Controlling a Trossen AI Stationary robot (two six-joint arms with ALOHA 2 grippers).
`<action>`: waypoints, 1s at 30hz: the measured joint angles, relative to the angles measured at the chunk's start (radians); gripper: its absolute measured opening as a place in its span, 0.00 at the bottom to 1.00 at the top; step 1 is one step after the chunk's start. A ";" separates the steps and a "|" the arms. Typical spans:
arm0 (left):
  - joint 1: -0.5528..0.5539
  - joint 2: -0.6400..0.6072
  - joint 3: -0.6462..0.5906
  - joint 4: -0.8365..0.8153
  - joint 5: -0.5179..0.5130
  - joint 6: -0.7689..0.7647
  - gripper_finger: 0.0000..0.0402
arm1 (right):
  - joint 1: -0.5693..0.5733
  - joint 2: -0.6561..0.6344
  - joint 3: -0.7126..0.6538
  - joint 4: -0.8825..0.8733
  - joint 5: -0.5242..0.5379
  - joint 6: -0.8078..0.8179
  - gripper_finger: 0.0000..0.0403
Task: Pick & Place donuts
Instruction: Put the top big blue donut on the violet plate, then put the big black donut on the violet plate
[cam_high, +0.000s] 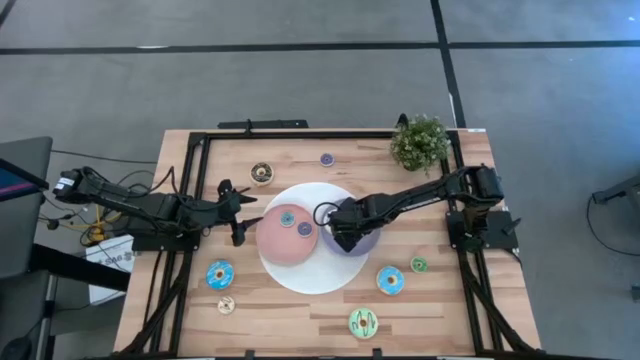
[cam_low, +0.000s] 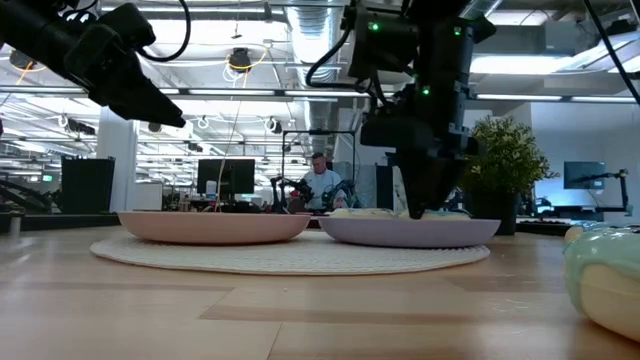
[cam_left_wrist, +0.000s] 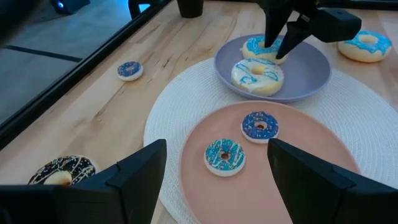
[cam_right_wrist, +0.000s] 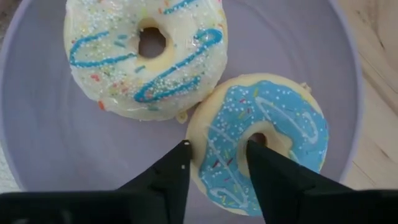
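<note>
On the left of the bench (cam_high: 190, 330), the left hand (cam_high: 241, 215) waits just beside the white round mat (cam_high: 300, 278), its fingers (cam_left_wrist: 140, 171) apart and gripping nothing. Near the front left lie a large blue-iced donut (cam_high: 220, 273) and a small tan donut (cam_high: 226, 305). Toward the far side sits a dark brown donut (cam_high: 261, 173), and farther right a small purple donut (cam_high: 327, 159).

On the mat, the pink plate (cam_left_wrist: 298, 199) carries two small donuts: a blue one with white lines (cam_left_wrist: 224, 155) and a darker blue one with sprinkles (cam_left_wrist: 259, 125), lying near each other but apart.

To its right, touching rims with it, the purple plate (cam_left_wrist: 311, 74) holds two large donuts side by side and touching: a white-iced one with blue lines (cam_right_wrist: 146, 53) and a blue-iced one (cam_right_wrist: 264, 140). The right hand (cam_right_wrist: 217, 165) is down over the purple plate; one finger (cam_right_wrist: 168, 180) is outside the blue-iced one's rim and the other sits at its hole. Whether the fingers grip it or stand loose I cannot tell.

Right of the mat lie another large blue-iced donut (cam_high: 390, 281), a small green donut (cam_high: 419, 264), and at the front a large green donut (cam_high: 363, 323). A potted plant (cam_high: 420, 142) stands at the far right corner.
</note>
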 joint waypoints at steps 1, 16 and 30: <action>0.000 0.000 0.000 0.000 0.000 0.000 0.68 | 0.000 -0.001 0.000 -0.003 0.000 0.000 0.41; 0.000 0.000 0.000 0.001 -0.001 0.000 0.68 | 0.068 -0.212 -0.001 -0.097 0.040 -0.036 0.60; 0.000 0.000 0.000 0.010 0.018 -0.031 0.68 | 0.352 -0.673 -0.470 -0.039 0.171 0.320 0.47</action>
